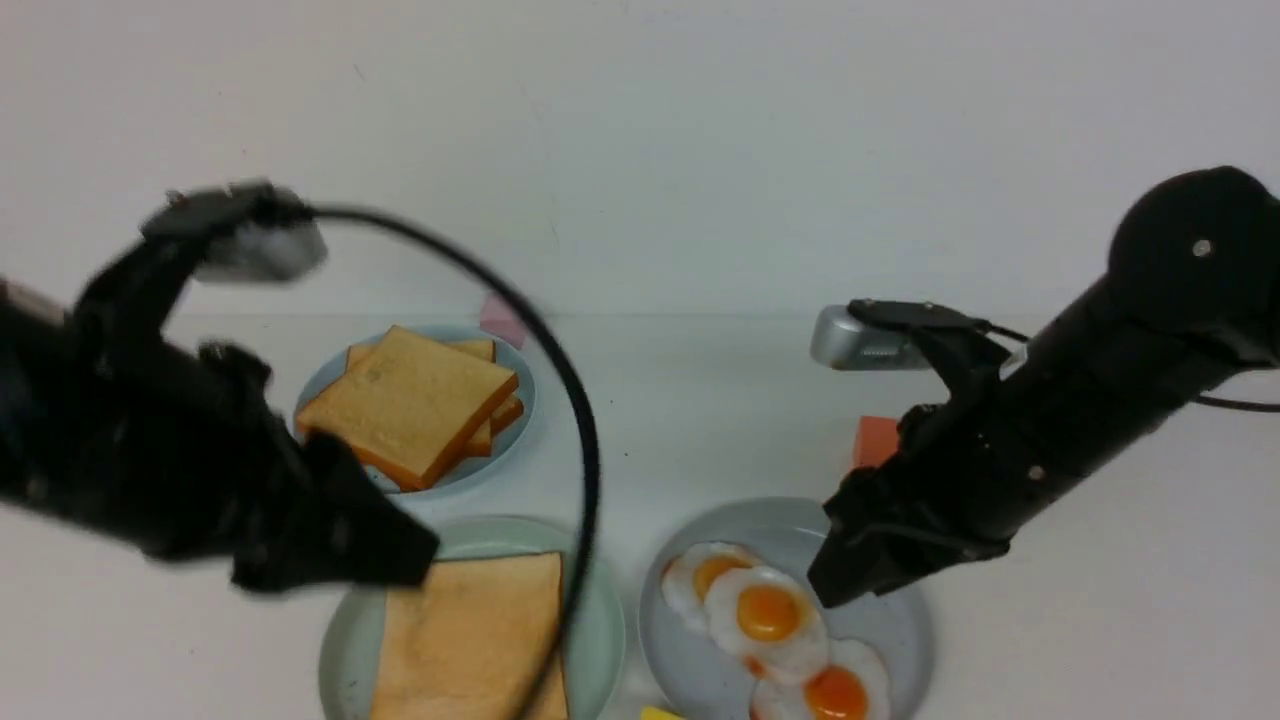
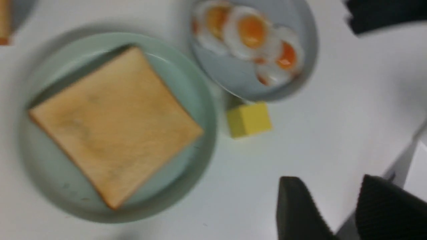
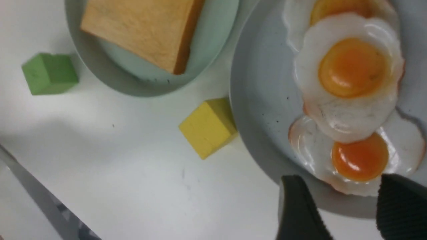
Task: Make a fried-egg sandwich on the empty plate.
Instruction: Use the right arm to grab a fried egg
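Mint-green round plate [image 1: 348, 640] [image 2: 176, 73] [image 3: 213, 40] sits on the white surface [image 1: 700, 420], nearest the robot and left of centre. One square golden-brown toast slice [image 1: 470, 640] [image 2: 113, 126] [image 3: 143, 26] lies flat on it with its top bare.

Just to the right, a grey-blue round plate [image 1: 900, 630] [image 2: 227, 73] [image 3: 260, 100] holds three overlapping white toy fried eggs with orange yolks [image 1: 767, 612] [image 3: 350, 66]. A yellow cube [image 2: 249, 119] [image 3: 208, 126] stands between the two plates, by their near rims. A green cube [image 3: 50, 73] sits near the mint-green plate.

Farther back, a light-blue plate [image 1: 505, 445] carries a stack of toast slices [image 1: 415, 400].

The left hand [image 1: 400, 560] [image 2: 330, 181], blurred, hangs at the mint-green plate's far left edge. Its fingers are apart and hold nothing. The right hand [image 1: 830, 590] [image 3: 342, 181] hovers over the grey-blue plate beside the eggs, also with fingers spread and holding nothing.
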Motion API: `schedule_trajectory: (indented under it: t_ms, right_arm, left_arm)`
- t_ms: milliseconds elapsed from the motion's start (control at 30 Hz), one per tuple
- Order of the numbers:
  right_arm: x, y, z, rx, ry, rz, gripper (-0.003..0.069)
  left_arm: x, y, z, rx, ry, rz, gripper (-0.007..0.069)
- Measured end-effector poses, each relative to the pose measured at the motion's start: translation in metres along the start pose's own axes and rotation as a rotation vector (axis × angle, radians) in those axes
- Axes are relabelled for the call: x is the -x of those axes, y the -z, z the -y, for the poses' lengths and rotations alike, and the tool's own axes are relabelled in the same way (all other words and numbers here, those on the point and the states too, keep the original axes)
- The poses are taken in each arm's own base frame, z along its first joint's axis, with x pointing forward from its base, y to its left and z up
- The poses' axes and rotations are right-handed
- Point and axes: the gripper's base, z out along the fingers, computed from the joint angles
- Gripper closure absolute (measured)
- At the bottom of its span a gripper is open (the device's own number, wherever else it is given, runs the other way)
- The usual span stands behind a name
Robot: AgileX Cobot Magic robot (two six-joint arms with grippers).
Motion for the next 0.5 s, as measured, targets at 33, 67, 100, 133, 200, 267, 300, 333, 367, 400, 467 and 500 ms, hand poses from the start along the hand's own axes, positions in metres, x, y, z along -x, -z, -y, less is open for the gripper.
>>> schedule_trajectory:
  t_ms: [33,67,100,133,200,267,300,333,367,400,467,500]
  right_arm:
    - [0.001,0.001,0.000,-0.007,0.016,-0.002,0.0305]
    - [0.003,0.003,0.000,-0.011,0.027,0.002,0.0305]
    - [0.004,0.003,0.000,-0.014,0.034,0.007,0.0305]
    - [0.004,0.003,0.000,-0.017,0.039,0.012,0.0305]
    - [0.007,0.001,0.002,-0.032,0.056,0.036,0.0305]
    - [0.010,-0.002,0.005,-0.039,0.069,0.044,0.0305]
    - [0.012,-0.007,0.011,-0.042,0.072,0.042,0.0305]
    - [0.013,-0.009,0.013,-0.040,0.070,0.040,0.0305]
    - [0.016,-0.015,0.023,-0.024,0.053,0.029,0.0305]
    - [0.017,-0.020,0.030,-0.002,0.040,0.021,0.0305]
    - [0.019,-0.026,0.049,0.068,0.002,0.026,0.0305]
    - [0.020,-0.027,0.051,0.076,-0.002,0.028,0.0305]
  left_arm:
    - [-0.006,-0.004,0.007,-0.006,-0.031,-0.013,0.0437]
    - [-0.012,-0.009,0.014,-0.011,-0.054,-0.026,0.0463]
    - [-0.016,-0.015,0.019,-0.008,-0.074,-0.034,0.0493]
    - [-0.018,-0.017,0.022,0.001,-0.081,-0.037,0.0510]
    - [-0.022,-0.027,0.029,0.034,-0.096,-0.029,0.0566]
    - [-0.021,-0.031,0.031,0.066,-0.104,-0.014,0.0595]
    - [-0.018,-0.035,0.033,0.094,-0.099,0.019,0.0619]
    - [-0.018,-0.036,0.035,0.097,-0.092,0.025,0.0624]
    - [-0.016,-0.038,0.035,0.117,-0.086,0.042,0.0638]
    - [-0.015,-0.040,0.036,0.126,-0.079,0.050,0.0638]
    - [-0.014,-0.042,0.035,0.135,-0.063,0.053,0.0638]
    - [-0.014,-0.043,0.035,0.136,-0.062,0.051,0.0638]
